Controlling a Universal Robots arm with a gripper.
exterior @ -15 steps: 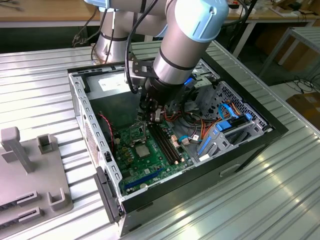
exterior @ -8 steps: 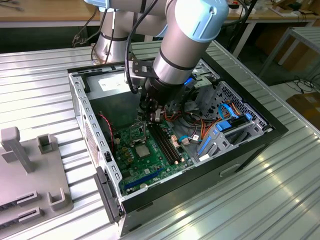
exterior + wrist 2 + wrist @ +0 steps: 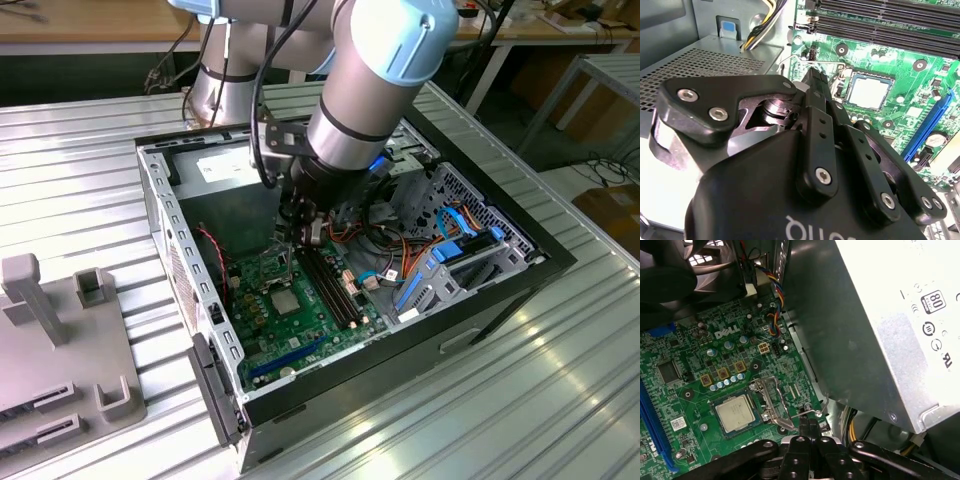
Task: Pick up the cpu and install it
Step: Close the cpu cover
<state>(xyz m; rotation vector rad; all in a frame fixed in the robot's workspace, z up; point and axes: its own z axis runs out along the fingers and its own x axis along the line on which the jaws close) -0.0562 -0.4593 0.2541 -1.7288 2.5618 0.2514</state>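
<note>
Ribbed metal tabletop [image 3: 90,190] carries an open desktop computer case [image 3: 545,262] lying on its side, with a grey moulded fixture tray [image 3: 70,385] well apart from it toward the exterior view's left. Wooden benches and cables fill the background.

Arm reaches down into the case from above; the gripper [image 3: 303,232] hangs low over the green motherboard [image 3: 290,325] — close to its surface, at the corner nearest the grey power supply box [image 3: 225,175]. In both wrist views the fingers [image 3: 809,427] run side by side and meet at the tips, pressed together with nothing between them.

The cpu [image 3: 869,91] sits flat in its socket on the motherboard, silver-grey top facing up, square to the socket outline. It lies just beyond the gripper tips and slightly to one side of them, not touching. In the first wrist view the cpu [image 3: 735,412] is bare, with the socket's metal load frame [image 3: 771,399] beside it, between chip and fingertips. A thin wire retention lever [image 3: 807,412] runs from the frame and ends just at the fingertips — whether it touches them I cannot tell.

Long black memory slots [image 3: 880,22] lie beside the cpu. A blue expansion slot [image 3: 925,125] runs along the board, off to the side. Bundled coloured wires [image 3: 775,310] leave the board near the power supply's edge, and blue drive brackets [image 3: 440,262] occupy the case end away from the gripper.
</note>
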